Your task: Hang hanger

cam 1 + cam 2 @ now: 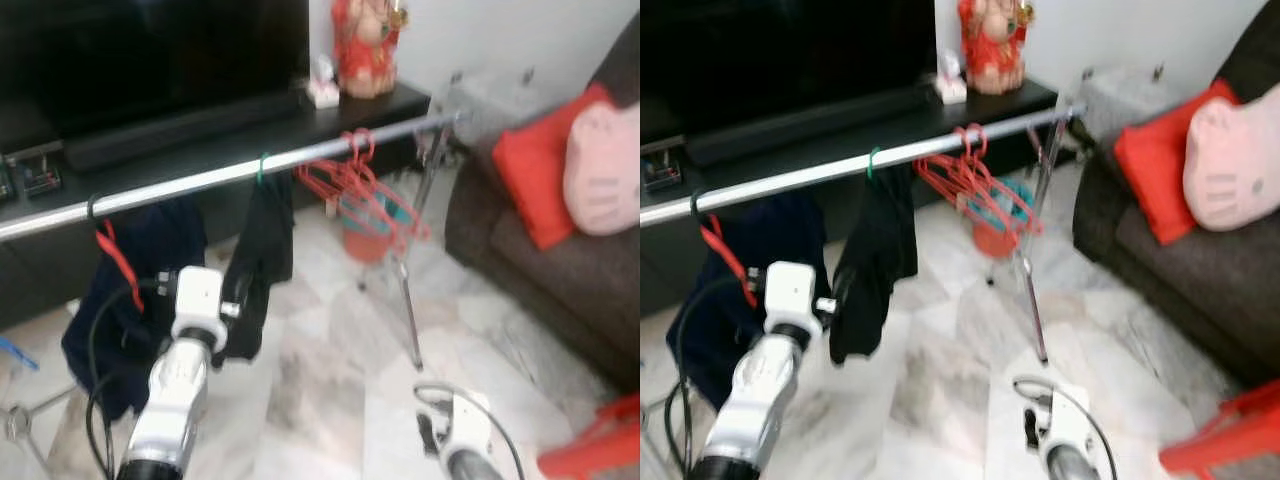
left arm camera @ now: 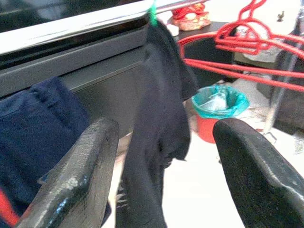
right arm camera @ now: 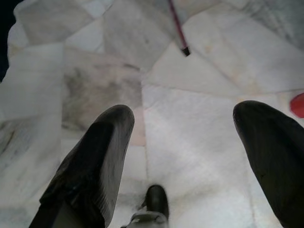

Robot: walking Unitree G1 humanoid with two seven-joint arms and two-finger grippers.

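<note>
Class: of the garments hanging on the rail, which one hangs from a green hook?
The black garment, mid-rail; its hook is green. The navy garment beside it hangs from a black one.

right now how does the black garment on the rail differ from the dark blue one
The black garment hangs from a green hook near the middle of the rail; the dark blue garment hangs nearer the rail's left end, by a red hanger. The black one looks narrow and bunched; the blue one spreads wider. The left gripper, fingers open, points at the black one, with the blue one off to its side. Both hang from the same rail, left of the empty red hangers.
</note>
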